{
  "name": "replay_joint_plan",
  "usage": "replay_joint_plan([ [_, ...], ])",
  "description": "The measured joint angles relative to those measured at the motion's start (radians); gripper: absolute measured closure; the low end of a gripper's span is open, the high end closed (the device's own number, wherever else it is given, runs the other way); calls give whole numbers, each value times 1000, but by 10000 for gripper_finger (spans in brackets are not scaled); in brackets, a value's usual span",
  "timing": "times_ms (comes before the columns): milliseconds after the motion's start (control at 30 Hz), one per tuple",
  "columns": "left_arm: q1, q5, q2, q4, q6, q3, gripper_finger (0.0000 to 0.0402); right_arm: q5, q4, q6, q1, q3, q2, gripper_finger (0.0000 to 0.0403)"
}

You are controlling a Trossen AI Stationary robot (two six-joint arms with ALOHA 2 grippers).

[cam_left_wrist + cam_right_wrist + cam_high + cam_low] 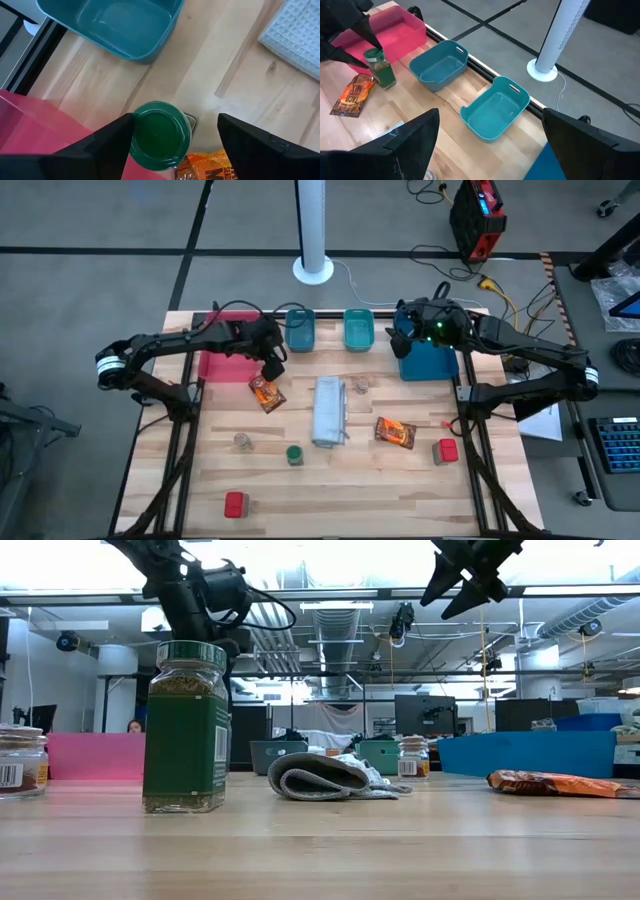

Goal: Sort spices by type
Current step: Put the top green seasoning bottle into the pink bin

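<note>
A: Where is the green-lidded jar (159,132) placed relative to the left gripper (172,142)?

B: It is seen upright directly below and between the fingers (107,145); its long axis is vertical, in line with the approach from above. The fingers are spread wide to either side of the lid; no contact is seen. In the high view the left gripper (270,364) is found at about 11 o'clock from the table's middle, beside the pink tray (222,358), just above the orange packet (266,393).

A: Which arm is nearer?

B: The left arm; the right gripper (408,330) is held open at about 1 o'clock, over the blue tray (430,365), well apart from the jar.

A: What is obscured?

B: In the high view the jar is covered by the gripper; whether it stands on the table or on the packet's edge cannot be told; the jar's base is mostly hidden beneath the lid in the left wrist view.
</note>
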Motion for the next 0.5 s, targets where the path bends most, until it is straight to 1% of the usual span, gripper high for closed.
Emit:
replay_joint_plan([
  [133,0,11,-2,-3,0,0,137,0,18,-40,-1,4,0,60],
  [500,0,26,-4,7,-1,-17,161,0,30,-50,-41,6,0,60],
])
